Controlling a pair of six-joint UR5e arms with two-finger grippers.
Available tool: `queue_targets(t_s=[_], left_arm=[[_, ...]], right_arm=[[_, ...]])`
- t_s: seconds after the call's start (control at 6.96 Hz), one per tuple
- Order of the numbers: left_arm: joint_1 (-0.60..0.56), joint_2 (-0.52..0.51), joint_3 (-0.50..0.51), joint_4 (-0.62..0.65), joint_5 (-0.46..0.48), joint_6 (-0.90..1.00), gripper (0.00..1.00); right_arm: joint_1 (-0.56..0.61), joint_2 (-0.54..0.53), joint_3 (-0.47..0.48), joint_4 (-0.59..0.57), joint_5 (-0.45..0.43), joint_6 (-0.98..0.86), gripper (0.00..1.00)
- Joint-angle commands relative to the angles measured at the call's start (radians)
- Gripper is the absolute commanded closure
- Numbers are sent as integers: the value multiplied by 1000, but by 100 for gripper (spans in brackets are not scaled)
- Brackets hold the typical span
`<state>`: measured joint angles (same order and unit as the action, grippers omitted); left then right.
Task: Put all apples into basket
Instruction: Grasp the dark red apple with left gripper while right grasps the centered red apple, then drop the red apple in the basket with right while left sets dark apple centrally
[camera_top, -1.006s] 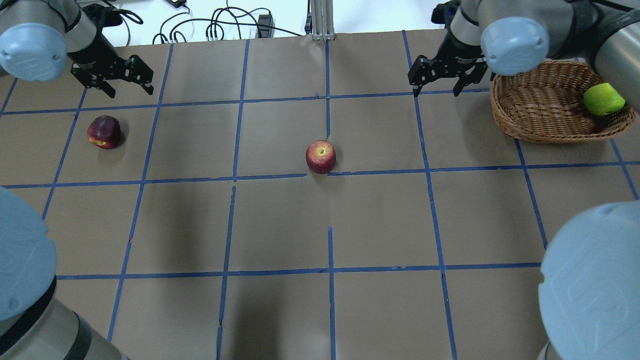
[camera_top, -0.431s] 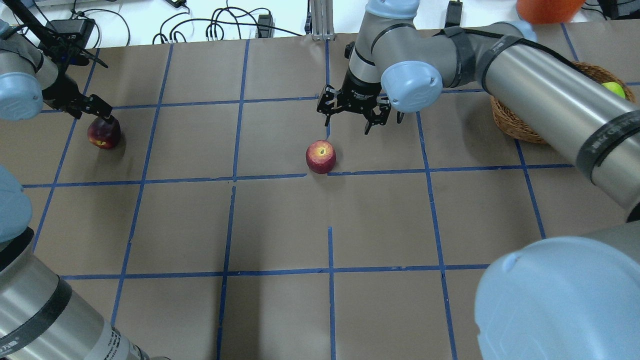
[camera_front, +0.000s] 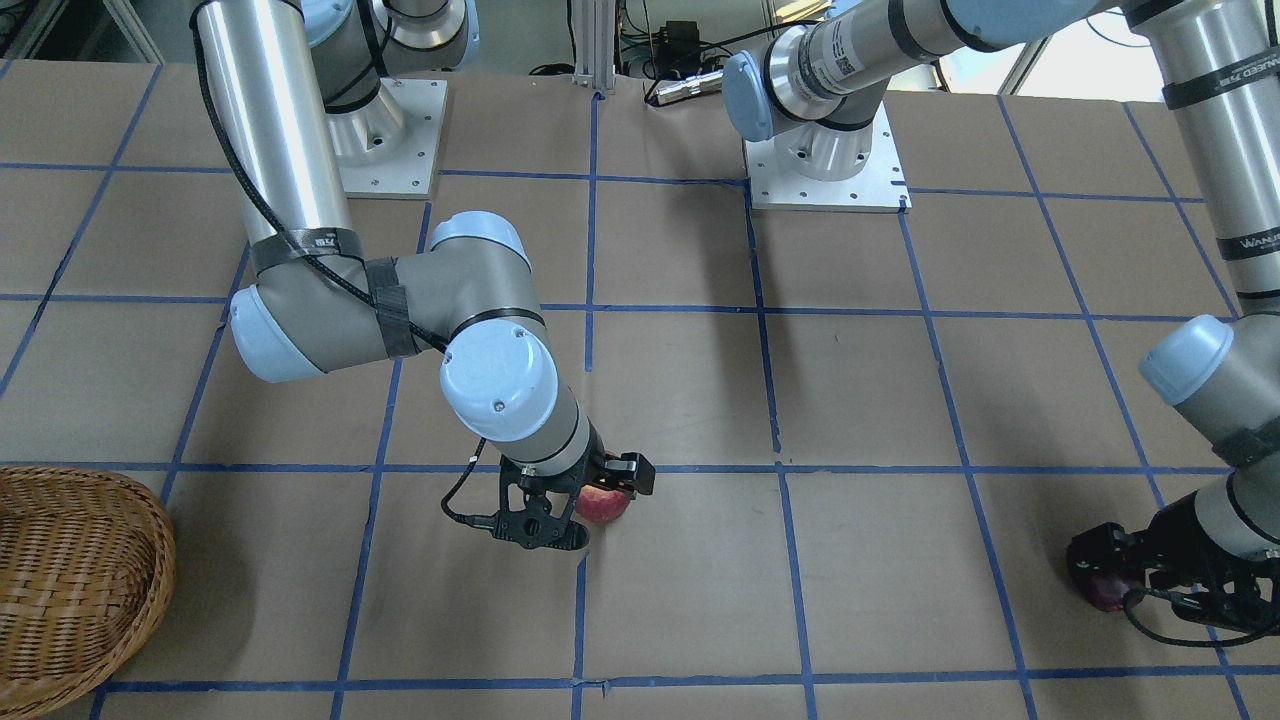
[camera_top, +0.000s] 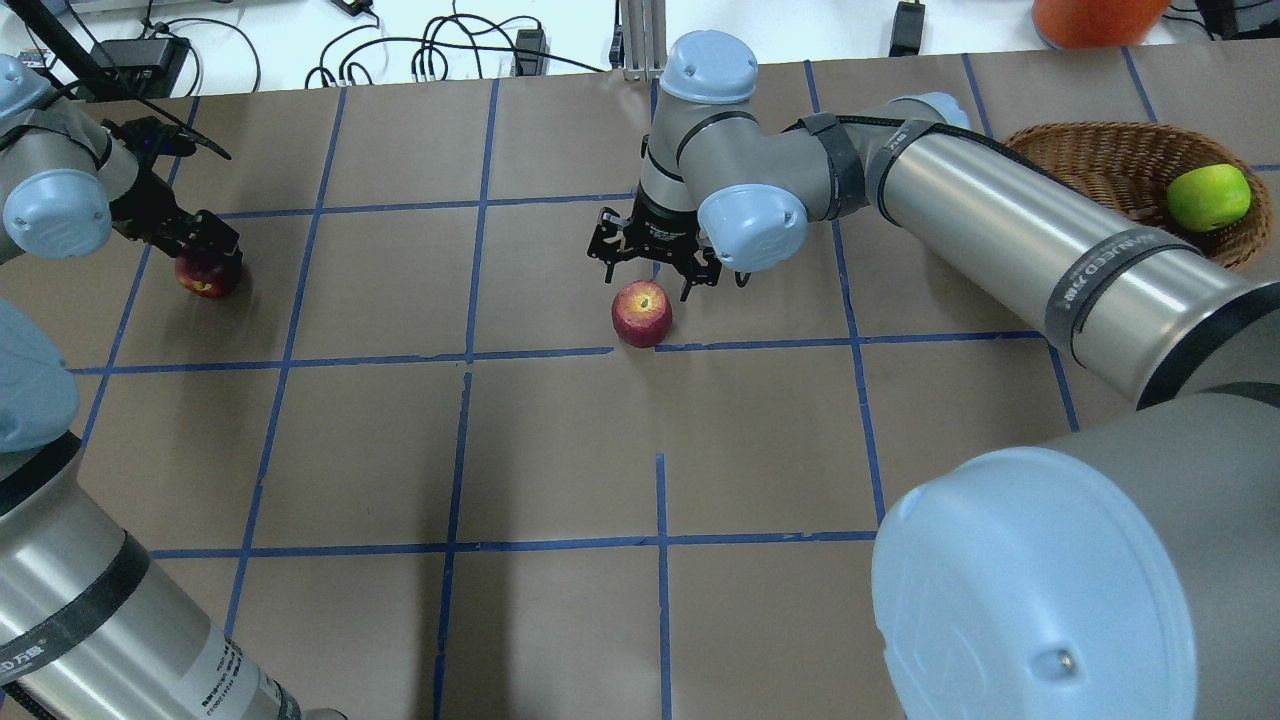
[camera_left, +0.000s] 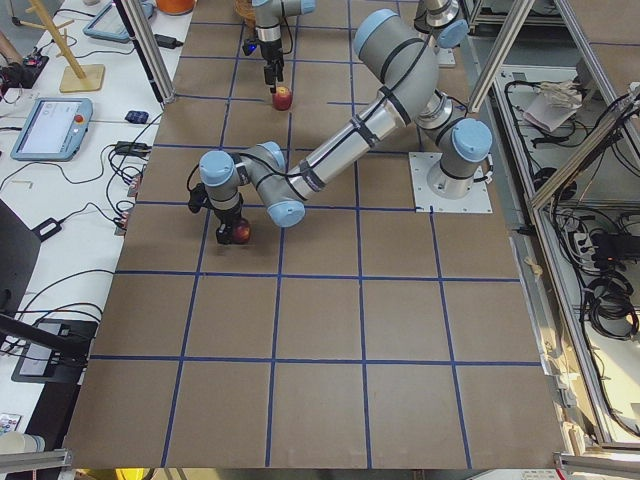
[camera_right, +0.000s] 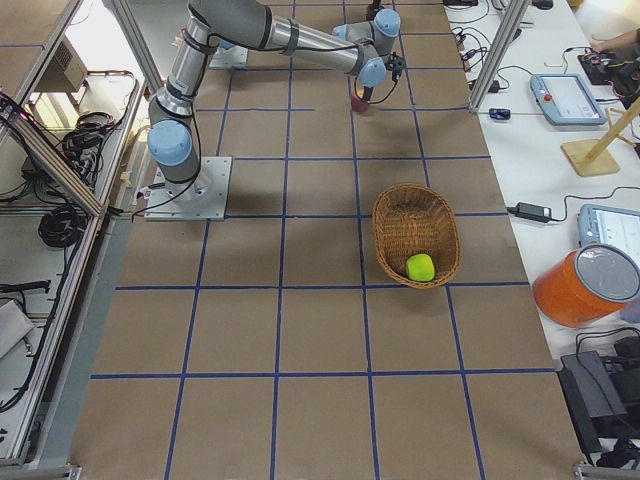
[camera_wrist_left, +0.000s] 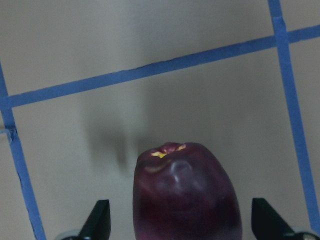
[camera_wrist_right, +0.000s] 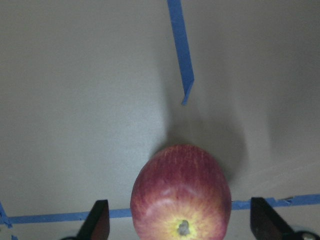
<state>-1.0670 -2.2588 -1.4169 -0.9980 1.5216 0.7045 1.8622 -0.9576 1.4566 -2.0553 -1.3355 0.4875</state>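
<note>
The dark maroon apple (camera_top: 207, 276) lies on the table at the far left. My left gripper (camera_top: 203, 243) is open and low over it; in the left wrist view the apple (camera_wrist_left: 186, 195) sits between the spread fingers (camera_wrist_left: 98, 220). The red apple (camera_top: 641, 313) lies at the table's middle. My right gripper (camera_top: 652, 264) is open just behind and above it; the right wrist view shows this apple (camera_wrist_right: 181, 192) between the open fingers (camera_wrist_right: 100, 220). The yellow-green apple (camera_top: 1208, 197) lies in the wicker basket (camera_top: 1090, 160) at the far right.
An orange container (camera_top: 1095, 18) stands beyond the basket, and cables lie along the far edge. Blue tape lines grid the brown table. My right arm's long link (camera_top: 1000, 220) crosses in front of the basket. The basket also shows in the front view (camera_front: 70, 570).
My right gripper swung from beside the basket to the table's middle, over the red apple. My left gripper came down around the maroon apple. The apples have not moved.
</note>
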Motion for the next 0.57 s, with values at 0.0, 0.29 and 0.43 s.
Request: queue_targets(t_s=[0.0, 0.29, 0.43], left_arm=[[-2, -13, 3, -1, 2, -3, 13], [-19, 25, 3, -71, 11, -80, 33], [-43, 57, 13, -150, 29, -156, 33]], right_arm=[[12, 19, 2, 4, -2, 10, 0], [18, 36, 46, -8, -5, 26, 12], [17, 34, 48, -8, -7, 26, 48]])
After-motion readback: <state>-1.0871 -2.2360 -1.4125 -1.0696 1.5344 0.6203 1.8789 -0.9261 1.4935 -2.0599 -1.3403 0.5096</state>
